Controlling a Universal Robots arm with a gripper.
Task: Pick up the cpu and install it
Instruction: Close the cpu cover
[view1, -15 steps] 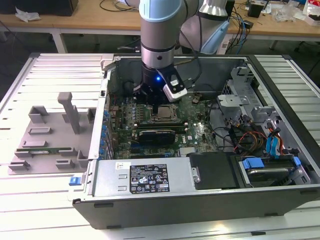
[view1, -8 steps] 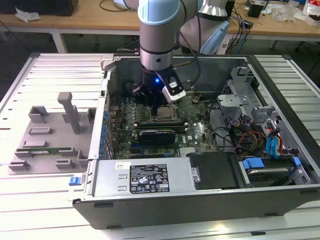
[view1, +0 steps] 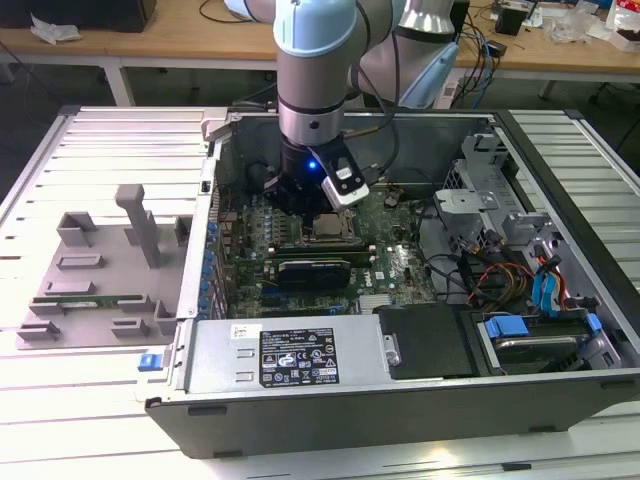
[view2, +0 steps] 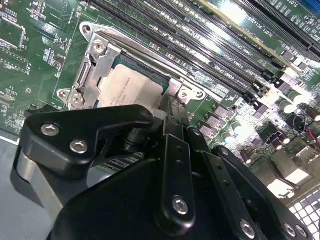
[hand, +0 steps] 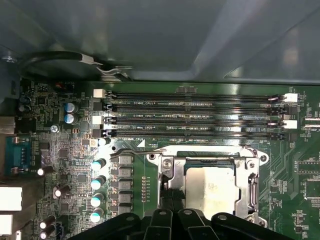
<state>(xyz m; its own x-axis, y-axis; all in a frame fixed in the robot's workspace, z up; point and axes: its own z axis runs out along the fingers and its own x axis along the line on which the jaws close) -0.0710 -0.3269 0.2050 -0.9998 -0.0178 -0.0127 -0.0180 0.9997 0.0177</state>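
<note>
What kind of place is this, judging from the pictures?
Probably a robotics lab or workshop: a robot arm reaches into an open computer case on a slatted metal table, with cluttered wooden desks behind.

Exterior view: raised and at a distance, looking obliquely down into the open grey metal computer case (view1: 300, 410). Both wrist views: close above the green motherboard (view2: 30, 55) (hand: 290, 150), sharing the metal socket frame (view2: 95, 62) (hand: 167, 177) around the pale silvery square cpu (view2: 135, 90) (hand: 210, 192).
</note>
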